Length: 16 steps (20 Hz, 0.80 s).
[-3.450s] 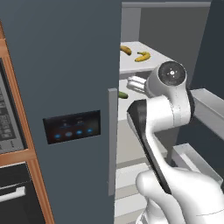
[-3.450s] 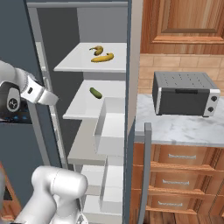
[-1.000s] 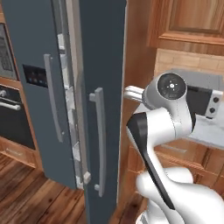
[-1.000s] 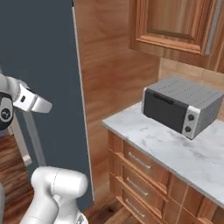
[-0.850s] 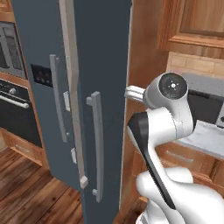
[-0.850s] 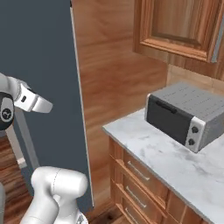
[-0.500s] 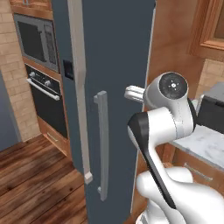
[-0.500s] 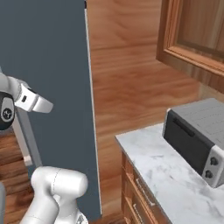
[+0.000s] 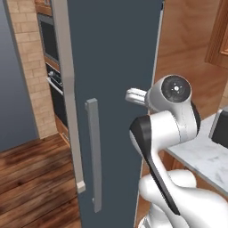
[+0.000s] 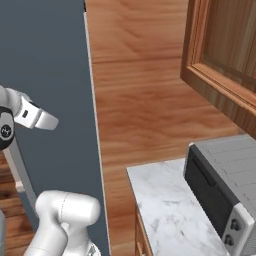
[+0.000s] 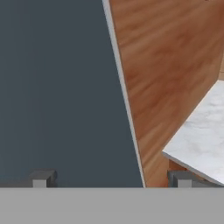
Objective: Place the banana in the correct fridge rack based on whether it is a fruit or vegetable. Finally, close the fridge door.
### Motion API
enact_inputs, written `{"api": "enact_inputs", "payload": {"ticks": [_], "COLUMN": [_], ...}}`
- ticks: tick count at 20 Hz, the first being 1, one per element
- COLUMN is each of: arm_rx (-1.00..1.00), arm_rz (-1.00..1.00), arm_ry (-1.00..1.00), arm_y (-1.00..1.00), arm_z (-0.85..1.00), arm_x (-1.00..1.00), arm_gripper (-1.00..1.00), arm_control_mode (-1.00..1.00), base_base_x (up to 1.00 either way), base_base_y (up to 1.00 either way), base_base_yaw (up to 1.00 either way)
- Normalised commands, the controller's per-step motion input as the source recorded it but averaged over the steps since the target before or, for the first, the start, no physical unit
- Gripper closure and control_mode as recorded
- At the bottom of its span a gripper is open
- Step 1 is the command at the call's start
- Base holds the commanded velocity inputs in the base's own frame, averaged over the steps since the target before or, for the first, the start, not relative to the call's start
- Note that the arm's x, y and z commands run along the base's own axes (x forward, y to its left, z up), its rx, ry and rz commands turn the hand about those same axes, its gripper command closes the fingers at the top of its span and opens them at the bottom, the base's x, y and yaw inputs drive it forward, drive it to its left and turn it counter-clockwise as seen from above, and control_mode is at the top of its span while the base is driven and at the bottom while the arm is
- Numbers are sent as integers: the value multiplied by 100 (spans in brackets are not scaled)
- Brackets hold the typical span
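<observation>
Directly ahead of the hand [image 11: 109, 180], the tall dark slate-grey fridge door [image 9: 113, 67] with its long grey vertical bar handle [image 9: 93, 153] is seen, its outer face turned toward the hand. The two grey fingertips [image 11: 42, 178] are spread wide apart with nothing between them. Beyond the hand's right fingertip, warm wood panelling [image 11: 166, 65] and a white marble worktop [image 11: 201, 135] are seen. The door still stands open. A flat, steady push on the panel, away from the handle, would be advisable.
</observation>
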Motion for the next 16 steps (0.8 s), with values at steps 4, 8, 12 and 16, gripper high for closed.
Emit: {"api": "enact_inputs", "payload": {"ticks": [4, 8, 12, 16], "arm_rx": [0, 0, 0, -1], "arm_rz": [0, 0, 0, 0], "arm_ry": [0, 0, 0, 0], "arm_y": [0, 2, 34, 41], "arm_z": [0, -2, -15, -28], "arm_x": [0, 17, 84, 74], "arm_gripper": [-100, -100, -100, -100], "arm_control_mode": [100, -100, -100, -100], "base_base_x": [13, 5, 0, 0], "base_base_y": [0, -1, 0, 0], "base_base_yaw": [6, 0, 0, 0]}}
